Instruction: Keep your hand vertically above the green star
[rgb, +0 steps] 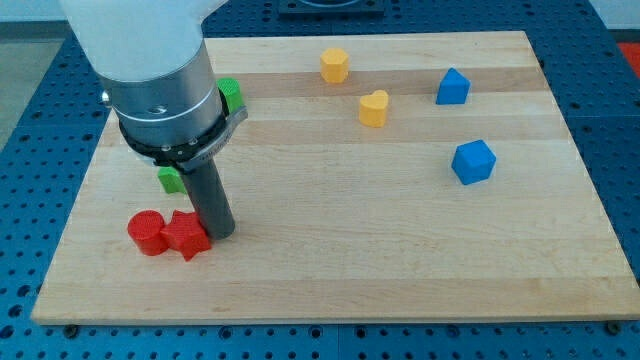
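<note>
My tip (221, 234) rests on the wooden board (350, 260) at the lower left, touching the right side of a red star-like block (186, 236). A red cylinder (146, 233) sits just left of that block. A green block (170, 179), mostly hidden behind the rod so its shape cannot be made out, lies just up and left of my tip. Another green block (231, 95) peeks out from behind the arm's body near the view's top left; its shape is also unclear.
A yellow block (335, 65) sits near the top centre and a yellow heart (373, 108) below right of it. A blue block (452, 87) is at the upper right and a blue cube (473, 161) below it.
</note>
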